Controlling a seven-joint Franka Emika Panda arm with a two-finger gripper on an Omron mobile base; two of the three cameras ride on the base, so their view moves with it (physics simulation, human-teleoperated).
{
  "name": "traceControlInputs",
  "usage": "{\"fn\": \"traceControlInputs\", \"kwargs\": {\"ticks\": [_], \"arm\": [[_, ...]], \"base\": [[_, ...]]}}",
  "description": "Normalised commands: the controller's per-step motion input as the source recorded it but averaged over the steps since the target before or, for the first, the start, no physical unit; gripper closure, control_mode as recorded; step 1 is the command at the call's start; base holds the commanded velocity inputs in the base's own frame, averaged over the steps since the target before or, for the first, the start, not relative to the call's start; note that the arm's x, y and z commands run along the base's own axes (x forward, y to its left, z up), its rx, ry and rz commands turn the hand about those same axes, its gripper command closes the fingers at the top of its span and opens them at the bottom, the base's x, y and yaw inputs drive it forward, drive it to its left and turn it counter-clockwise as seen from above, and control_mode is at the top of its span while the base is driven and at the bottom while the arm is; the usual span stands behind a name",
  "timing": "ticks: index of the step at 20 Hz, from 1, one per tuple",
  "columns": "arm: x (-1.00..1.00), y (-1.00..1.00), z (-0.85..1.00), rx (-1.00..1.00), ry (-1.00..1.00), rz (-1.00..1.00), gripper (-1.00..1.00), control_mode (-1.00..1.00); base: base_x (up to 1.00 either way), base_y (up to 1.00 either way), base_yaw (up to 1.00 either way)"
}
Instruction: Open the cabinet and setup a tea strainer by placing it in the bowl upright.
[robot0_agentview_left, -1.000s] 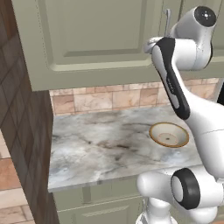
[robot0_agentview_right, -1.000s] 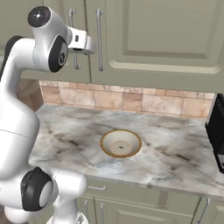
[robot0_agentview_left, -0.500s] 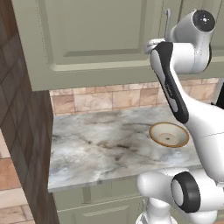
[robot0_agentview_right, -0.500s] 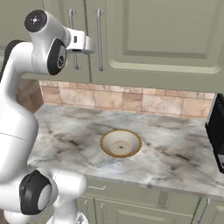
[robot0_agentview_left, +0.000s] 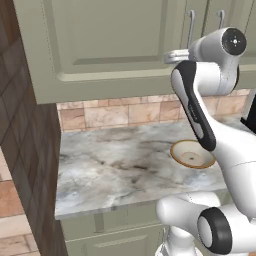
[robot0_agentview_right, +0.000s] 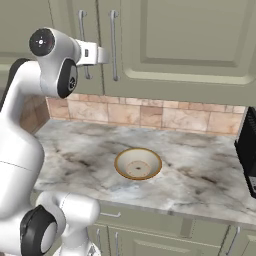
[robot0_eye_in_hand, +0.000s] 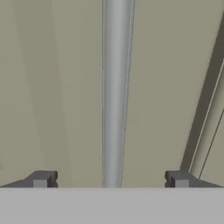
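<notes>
Gripper (robot0_eye_in_hand: 110, 180) jaws wide, straddling cabinet (robot0_eye_in_hand: 57, 87) bar handle (robot0_eye_in_hand: 116, 87) (no contact visible); bowl (robot0_agentview_right: 138, 163) on worktop (robot0_agentview_right: 200, 175).

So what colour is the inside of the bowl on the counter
Cream with a small dark centre mark and a darker rim: the bowl shows best in the right base view.

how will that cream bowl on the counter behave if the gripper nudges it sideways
The bowl looks shallow and wide, so it probably slides rather than tips. The marble counter looks smooth, so it may skid easily. Its hard ceramic look suggests it is stiff and could chip.
</notes>
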Motion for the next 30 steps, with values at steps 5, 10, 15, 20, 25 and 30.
{"fn": "traceControlInputs", "kwargs": {"ticks": [5,10,15,20,25,30], "arm": [[0.34,0.00,0.00,0.00,0.01,0.00,1.00,-1.00],[0.05,0.00,0.00,0.00,0.03,0.00,1.00,-1.00],[0.00,0.00,0.00,0.00,0.00,0.00,1.00,-1.00],[-0.01,0.00,0.00,0.00,-0.01,-0.02,1.00,-1.00],[-0.28,0.00,0.02,0.00,-0.04,-0.07,1.00,-1.00],[-0.62,0.07,0.24,-0.03,0.00,-0.09,1.00,-1.00]], "base": [[0.00,0.00,0.00],[0.00,0.00,0.00],[0.00,0.00,0.00],[0.00,0.00,0.00],[0.00,0.00,0.00],[0.00,0.00,0.00]]}}
